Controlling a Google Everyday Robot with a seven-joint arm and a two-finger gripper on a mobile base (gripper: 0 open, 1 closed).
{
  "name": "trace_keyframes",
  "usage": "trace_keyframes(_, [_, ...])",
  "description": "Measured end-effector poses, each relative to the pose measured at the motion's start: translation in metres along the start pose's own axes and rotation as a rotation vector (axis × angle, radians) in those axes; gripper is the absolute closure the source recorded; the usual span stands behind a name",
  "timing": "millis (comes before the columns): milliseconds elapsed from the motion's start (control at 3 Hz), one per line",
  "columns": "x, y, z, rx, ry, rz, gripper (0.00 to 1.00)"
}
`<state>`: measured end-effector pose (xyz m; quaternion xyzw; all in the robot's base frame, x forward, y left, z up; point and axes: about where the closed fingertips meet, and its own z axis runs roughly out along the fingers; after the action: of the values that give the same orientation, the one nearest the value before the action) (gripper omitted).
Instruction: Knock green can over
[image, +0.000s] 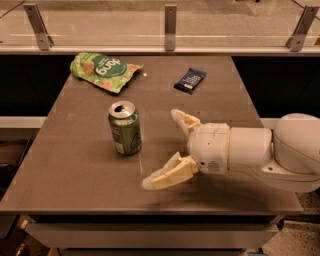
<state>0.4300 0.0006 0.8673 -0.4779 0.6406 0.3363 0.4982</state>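
The green can stands upright on the brown table, left of centre, with its silver top and opening showing. My gripper reaches in from the right on a white arm, low over the table. Its two cream fingers are spread wide apart and point left toward the can. The gripper is empty and sits a short gap to the right of the can, not touching it.
A flat green snack bag lies at the table's back left. A small dark blue packet lies at the back, right of centre. A glass railing with metal posts runs behind the table.
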Motion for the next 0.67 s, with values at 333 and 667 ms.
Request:
trace_keyframes(333, [-0.002, -0.008, 0.016, -0.004, -0.038, 0.021, 0.00])
trace_keyframes(667, [-0.010, -0.014, 0.033, -0.001, -0.060, 0.024, 0.00])
